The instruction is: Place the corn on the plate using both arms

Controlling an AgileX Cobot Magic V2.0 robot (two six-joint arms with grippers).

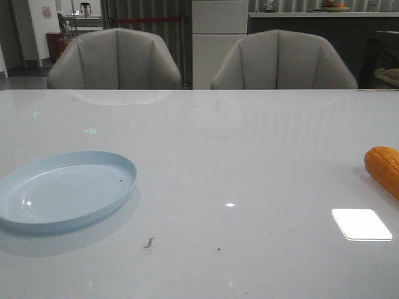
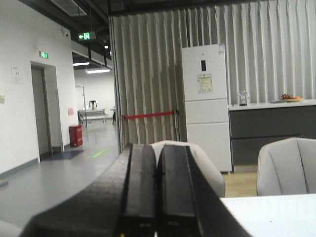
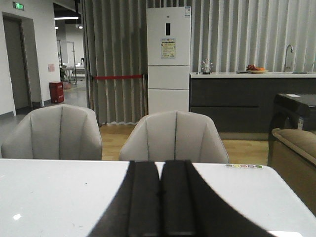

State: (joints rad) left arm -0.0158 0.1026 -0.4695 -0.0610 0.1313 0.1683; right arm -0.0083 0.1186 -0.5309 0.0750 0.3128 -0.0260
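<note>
The orange corn (image 1: pixel 384 168) lies on the white table at the far right edge of the front view, partly cut off. The pale blue plate (image 1: pixel 64 189) sits at the near left, empty, with a tiny dark speck. Neither arm shows in the front view. In the left wrist view my left gripper (image 2: pixel 157 150) is shut with nothing between the fingers, pointing level over the table edge. In the right wrist view my right gripper (image 3: pixel 160 168) is shut and empty, pointing across the table toward the chairs. The corn and the plate are out of both wrist views.
Two grey chairs (image 1: pixel 115 59) (image 1: pixel 283 61) stand behind the far table edge. A bright light reflection (image 1: pixel 361 224) lies on the table near the corn. A white fridge (image 3: pixel 168 59) and a dark counter (image 3: pixel 232 101) stand in the room behind.
</note>
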